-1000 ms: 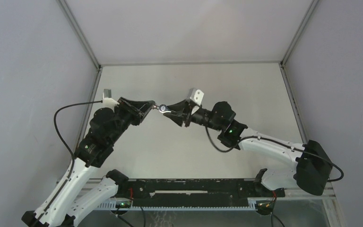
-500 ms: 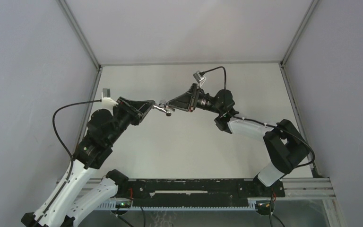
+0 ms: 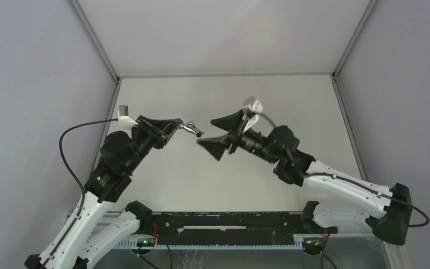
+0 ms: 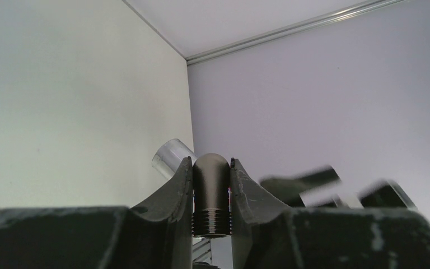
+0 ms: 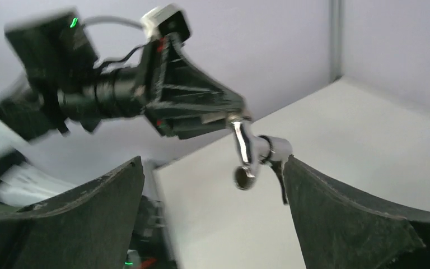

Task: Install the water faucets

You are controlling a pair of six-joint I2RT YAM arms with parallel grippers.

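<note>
while l claw (image 3: pixel 182 124) grips faucet (image 3: pixel 192 130), r claw (image 3: pixel 209 132) gapes near it.

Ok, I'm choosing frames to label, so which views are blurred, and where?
Top external: sharp, except a smear around the right arm's wrist camera. Left wrist: the threaded silver metal faucet part is crisp but backlit dark; the right gripper behind it streaks. Right wrist: soft throughout, the left arm smeared worst.
</note>
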